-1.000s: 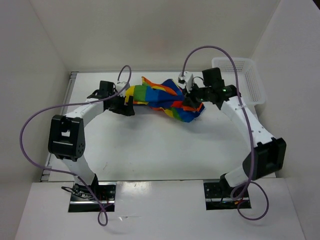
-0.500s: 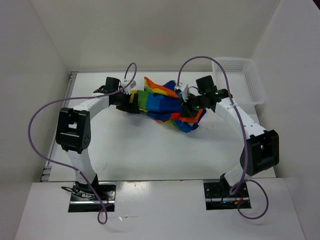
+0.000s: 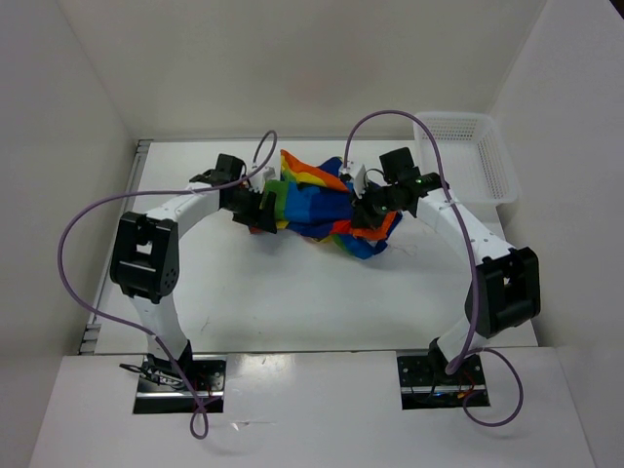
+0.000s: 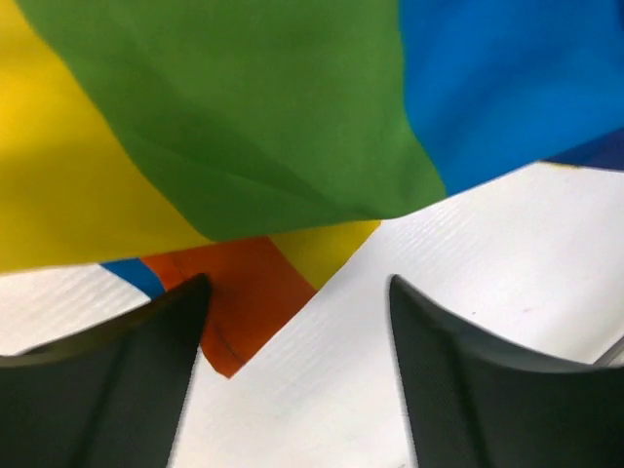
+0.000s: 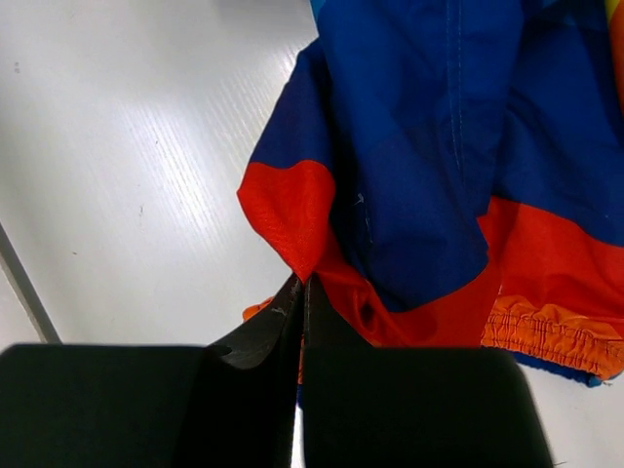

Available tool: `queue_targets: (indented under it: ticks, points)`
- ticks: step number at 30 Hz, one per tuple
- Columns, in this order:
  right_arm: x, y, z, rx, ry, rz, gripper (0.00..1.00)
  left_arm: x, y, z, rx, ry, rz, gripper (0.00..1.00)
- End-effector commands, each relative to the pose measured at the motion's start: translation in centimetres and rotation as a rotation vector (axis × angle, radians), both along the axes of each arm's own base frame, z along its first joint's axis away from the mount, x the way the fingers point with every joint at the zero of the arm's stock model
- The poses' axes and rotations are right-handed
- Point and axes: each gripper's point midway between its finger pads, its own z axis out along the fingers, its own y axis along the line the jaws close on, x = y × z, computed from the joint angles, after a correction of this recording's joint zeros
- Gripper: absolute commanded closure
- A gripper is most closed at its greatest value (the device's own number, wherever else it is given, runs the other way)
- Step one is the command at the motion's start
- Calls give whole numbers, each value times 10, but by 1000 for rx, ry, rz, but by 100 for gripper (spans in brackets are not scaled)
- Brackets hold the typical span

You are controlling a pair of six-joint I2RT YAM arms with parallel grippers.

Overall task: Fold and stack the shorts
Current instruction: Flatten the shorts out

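White tabletop [image 3: 292, 292] and white walls all round. Your shorts [image 3: 314, 200] sit in a rumpled heap toward twelve o'clock from the table's middle, between the two arms.

At the heap's nine o'clock edge, your left gripper [image 3: 261, 205] is pushed right up against the green and yellow stripes. Its wrist view shows the fingers [image 4: 146, 370] spread wide. Cloth hangs just beyond the tips and an orange corner brushes one finger, but nothing is clamped.

Across the heap, the blue, red and orange panels are bunched over each other, with no clean crease anywhere.

At the three o'clock edge, your right gripper [image 3: 366, 210] has its fingers [image 5: 263, 322] pressed tight together, pinching a red corner of the fabric. The blue panel hangs past them.

Further out at two o'clock, the basket [image 3: 468, 156] stands well apart and plays no part yet.

My read is that you're in the spreading-out step and no fold has begun. Next, the left fingers need to close on an edge opposite the right's pinch. Then both arms draw apart, nine and three o'clock, to lay the cloth flat. Take a real bite of the cloth, because a shallow pinch on fabric this loose may slip out.
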Motion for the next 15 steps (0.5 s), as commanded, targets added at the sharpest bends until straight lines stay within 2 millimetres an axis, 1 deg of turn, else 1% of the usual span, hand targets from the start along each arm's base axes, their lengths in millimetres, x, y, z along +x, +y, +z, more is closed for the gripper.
queue_targets:
  ticks: [1, 2, 3, 4, 5, 6, 7, 8, 10, 11, 12, 13, 14, 15]
  points:
    - [14, 4, 13, 15, -73, -9, 100, -17, 8, -5, 67, 44, 12, 17]
    - [14, 3, 17, 15, -87, -3, 100, -18, 13, -6, 91, 38, 25, 15]
    - [12, 3, 13, 12, -78, -2, 100, -20, 13, -7, 111, 33, 27, 14]
    - [11, 2, 13, 12, -77, -2, 100, -18, 18, -4, 136, 17, 42, 12]
    - [11, 2, 13, 12, -77, -2, 100, -17, 18, -1, 134, 8, 43, 10]
    - [14, 3, 14, 16, -89, -3, 100, -18, 23, -3, 163, 10, 57, 8]
    - [14, 3, 14, 16, -89, -3, 100, -21, 16, -7, 182, 3, 37, 8]
    - [14, 3, 11, 16, -89, -3, 100, -26, 16, -12, 210, -4, 35, 8]
    - [16, 4, 13, 22, -93, -9, 100, -18, 12, -20, 283, -76, 44, 8]
    - [15, 4, 16, 25, -101, -9, 100, -16, 13, -27, 311, -90, 50, 10]
    - [15, 4, 16, 25, -102, -9, 100, -5, 12, -27, 321, -150, 68, 12]
    - [16, 3, 16, 18, -104, -15, 100, -3, 19, -36, 374, -166, 93, 15]
    - [14, 2, 12, 14, -96, -15, 100, 10, 15, -36, 377, -217, 109, 17]
    - [16, 2, 17, 21, -114, -15, 100, 14, 18, -36, 389, -236, 125, 25]
